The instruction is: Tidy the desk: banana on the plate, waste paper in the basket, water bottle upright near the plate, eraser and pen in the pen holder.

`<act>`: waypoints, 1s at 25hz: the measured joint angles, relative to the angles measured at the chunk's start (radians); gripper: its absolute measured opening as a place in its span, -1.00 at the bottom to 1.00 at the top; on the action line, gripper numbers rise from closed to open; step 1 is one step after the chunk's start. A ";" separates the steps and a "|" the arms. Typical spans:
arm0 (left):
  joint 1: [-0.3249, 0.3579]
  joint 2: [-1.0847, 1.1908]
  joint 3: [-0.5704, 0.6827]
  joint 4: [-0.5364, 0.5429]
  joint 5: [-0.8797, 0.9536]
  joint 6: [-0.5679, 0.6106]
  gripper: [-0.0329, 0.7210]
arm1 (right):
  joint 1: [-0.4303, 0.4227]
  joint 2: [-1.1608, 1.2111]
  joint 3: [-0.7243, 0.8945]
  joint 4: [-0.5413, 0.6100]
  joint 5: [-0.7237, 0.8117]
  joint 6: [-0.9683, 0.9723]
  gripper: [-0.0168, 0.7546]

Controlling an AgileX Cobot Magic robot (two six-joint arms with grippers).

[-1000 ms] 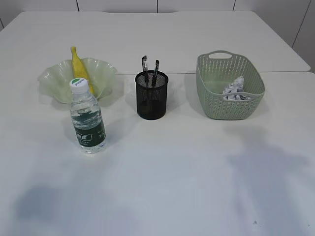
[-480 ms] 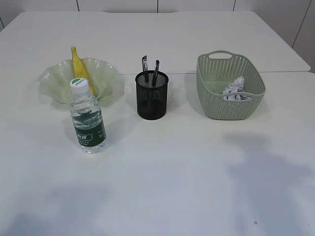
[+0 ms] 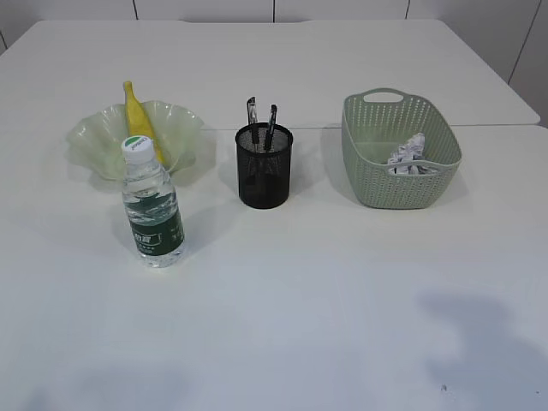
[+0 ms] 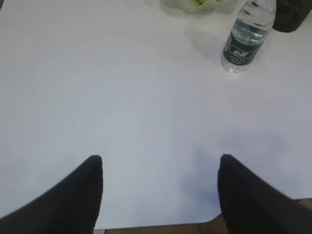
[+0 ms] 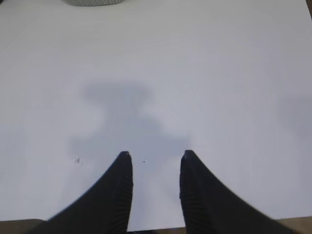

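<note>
A yellow banana (image 3: 137, 116) lies on the pale green wavy plate (image 3: 90, 141). A clear water bottle (image 3: 153, 205) with a green label stands upright in front of the plate; it also shows in the left wrist view (image 4: 246, 36). The black mesh pen holder (image 3: 264, 167) holds a pen (image 3: 271, 127) and a second dark stick; the eraser is hidden. Crumpled waste paper (image 3: 408, 156) lies in the green basket (image 3: 398, 184). My left gripper (image 4: 160, 161) is open and empty over the table's near edge. My right gripper (image 5: 154, 156) is open and empty, also near the front edge. Neither arm shows in the exterior view.
The white table (image 3: 300, 300) has a seam running behind the basket. The table's front edge shows at the bottom of both wrist views. Faint arm shadows lie on the near part of the table.
The arm shadows on the near part of the table have shrunk and slid toward the front edge. The objects have not moved.
</note>
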 joint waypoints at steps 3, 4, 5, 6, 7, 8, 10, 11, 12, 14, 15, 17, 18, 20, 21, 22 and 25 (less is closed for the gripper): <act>0.000 -0.042 0.000 0.000 0.002 0.000 0.47 | 0.000 -0.075 0.048 0.000 0.005 0.017 -0.32; 0.000 -0.053 0.000 0.000 0.002 0.000 0.47 | 0.000 -0.103 0.059 0.000 0.007 0.023 -0.32; 0.000 -0.061 0.000 0.000 0.002 0.000 0.47 | 0.000 -0.132 0.068 0.000 0.013 0.031 -0.32; 0.000 -0.069 0.000 0.000 0.002 0.000 0.47 | 0.000 -0.155 0.076 0.000 0.024 0.039 -0.32; 0.000 -0.077 0.000 0.000 0.002 0.000 0.47 | 0.000 -0.181 0.081 0.000 0.038 0.044 -0.32; 0.000 -0.085 0.000 -0.001 0.002 0.000 0.46 | 0.000 -0.204 0.084 0.000 0.055 0.048 -0.32; 0.000 -0.096 0.000 -0.010 0.004 0.000 0.46 | 0.000 -0.237 0.084 0.002 0.085 0.053 -0.32; 0.000 -0.101 0.002 -0.010 0.004 0.000 0.46 | 0.000 -0.248 0.084 0.010 0.101 0.060 -0.32; 0.000 -0.105 0.010 -0.017 0.004 0.000 0.46 | 0.000 -0.259 0.084 0.015 0.119 0.067 -0.32; 0.000 -0.106 0.030 -0.042 0.004 0.000 0.46 | 0.000 -0.274 0.084 0.026 0.161 0.076 -0.32; 0.000 -0.109 0.042 -0.053 0.004 0.000 0.46 | 0.000 -0.285 0.084 0.027 0.182 0.079 -0.32; 0.000 -0.116 0.061 -0.062 0.004 0.000 0.46 | 0.000 -0.313 0.084 0.027 0.210 0.093 -0.32; 0.000 -0.122 0.069 -0.065 0.004 0.000 0.46 | 0.000 -0.334 0.084 0.027 0.214 0.098 -0.32; 0.000 -0.135 0.075 -0.059 0.004 0.000 0.46 | 0.000 -0.384 0.084 0.024 0.220 0.102 -0.32; 0.000 -0.143 0.078 -0.051 0.004 0.000 0.46 | 0.000 -0.417 0.084 0.020 0.220 0.102 -0.32; 0.000 -0.151 0.077 -0.038 0.004 0.000 0.46 | 0.000 -0.451 0.084 0.016 0.221 0.102 -0.32; 0.000 -0.180 0.077 -0.004 0.004 0.000 0.46 | 0.000 -0.558 0.084 0.005 0.226 0.102 -0.32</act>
